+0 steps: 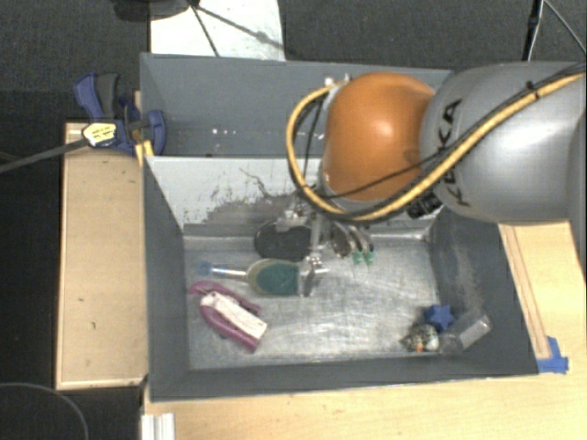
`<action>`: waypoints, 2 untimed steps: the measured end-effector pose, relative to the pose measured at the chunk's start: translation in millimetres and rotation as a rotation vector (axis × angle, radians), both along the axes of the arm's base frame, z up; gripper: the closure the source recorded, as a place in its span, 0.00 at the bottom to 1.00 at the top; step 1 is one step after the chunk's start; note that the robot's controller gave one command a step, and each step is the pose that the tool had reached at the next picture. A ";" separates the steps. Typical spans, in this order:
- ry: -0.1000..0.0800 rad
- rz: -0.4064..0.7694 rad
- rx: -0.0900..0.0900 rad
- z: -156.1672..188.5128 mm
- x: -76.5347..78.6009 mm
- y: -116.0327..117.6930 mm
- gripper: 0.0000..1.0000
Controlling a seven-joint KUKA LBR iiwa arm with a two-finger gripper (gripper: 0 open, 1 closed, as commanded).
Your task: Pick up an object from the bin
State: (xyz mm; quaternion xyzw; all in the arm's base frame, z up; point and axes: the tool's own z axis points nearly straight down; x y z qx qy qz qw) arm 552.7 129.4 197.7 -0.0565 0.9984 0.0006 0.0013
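Note:
My gripper [310,271] hangs low in the middle of the bin, under the orange cover. Its tip is at the right edge of a round dark-green thing [271,279] with a pale rim and a thin blue handle pointing left. I cannot tell whether it touches that thing. A flat black object [280,241] lies just behind the green one, to the gripper's left and partly hidden by it. A pink-purple object with a white label [232,317] lies at the front left of the floor.
In the front right corner lie a small blue piece [442,317], a grey block [473,330] and a small mottled ball [421,340]. The arm and its cover hide the back right of the bin.

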 end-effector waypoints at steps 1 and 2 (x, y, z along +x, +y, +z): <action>0.003 -0.266 0.004 -85.2 24.8 -16.6 0.00; -0.005 -0.272 0.004 -88.5 26.4 -18.5 1.00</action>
